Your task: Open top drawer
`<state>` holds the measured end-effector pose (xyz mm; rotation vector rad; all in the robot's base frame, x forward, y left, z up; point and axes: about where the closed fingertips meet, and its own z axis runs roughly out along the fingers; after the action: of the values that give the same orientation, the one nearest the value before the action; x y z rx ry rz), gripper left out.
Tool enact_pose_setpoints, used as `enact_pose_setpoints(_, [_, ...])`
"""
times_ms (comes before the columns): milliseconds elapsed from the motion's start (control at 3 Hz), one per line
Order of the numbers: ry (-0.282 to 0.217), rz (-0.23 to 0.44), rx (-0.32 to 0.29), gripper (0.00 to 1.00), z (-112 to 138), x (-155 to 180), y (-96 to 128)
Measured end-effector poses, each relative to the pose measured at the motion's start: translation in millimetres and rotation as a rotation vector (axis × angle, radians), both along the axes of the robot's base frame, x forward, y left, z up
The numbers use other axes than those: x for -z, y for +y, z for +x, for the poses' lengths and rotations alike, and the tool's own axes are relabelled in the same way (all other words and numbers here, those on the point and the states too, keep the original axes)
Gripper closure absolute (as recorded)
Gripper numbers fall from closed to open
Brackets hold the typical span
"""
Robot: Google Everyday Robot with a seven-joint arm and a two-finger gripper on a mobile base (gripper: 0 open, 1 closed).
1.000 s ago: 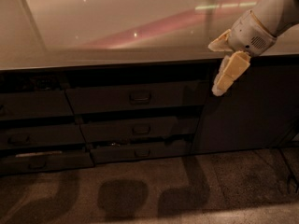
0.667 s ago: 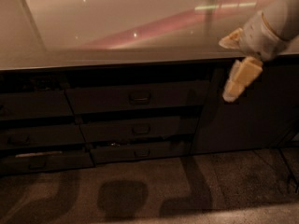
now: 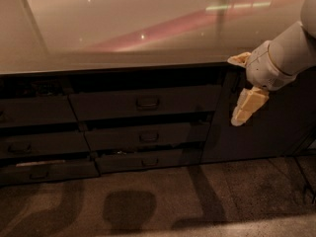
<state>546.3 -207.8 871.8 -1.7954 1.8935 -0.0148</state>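
Observation:
The top drawer [image 3: 108, 104] is the widest dark grey front under the countertop, with a small dark pull handle [image 3: 147, 102] at its middle. A dark gap runs above its front; none of its inside shows. My gripper [image 3: 236, 90] is to the right of the drawer, just off its right end, at the counter's front edge. Its cream fingers [image 3: 247, 105] are spread apart, one up at the counter edge and one hanging down. It is open and holds nothing, well right of the handle.
A glossy countertop [image 3: 123, 28] spans the upper view. Narrower drawers [image 3: 148, 137] sit below the top one and more at the left [image 3: 34, 111]. A plain cabinet door [image 3: 276, 127] is behind my gripper. Brown carpet [image 3: 148, 201] covers the floor.
My gripper has dropped lower, from the counter edge to the level of the top drawer's front. The drawers have not moved.

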Motion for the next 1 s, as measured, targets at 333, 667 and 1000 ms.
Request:
enact_pose_setpoints(333, [-0.022,-0.054,0.032,0.0,24,35,-8])
enact_pose_setpoints(667, [-0.063,-0.134,0.076,0.0,58,79,-22])
enact_pose_setpoints(1000, [-0.063,-0.134,0.076,0.0,58,79,-22])
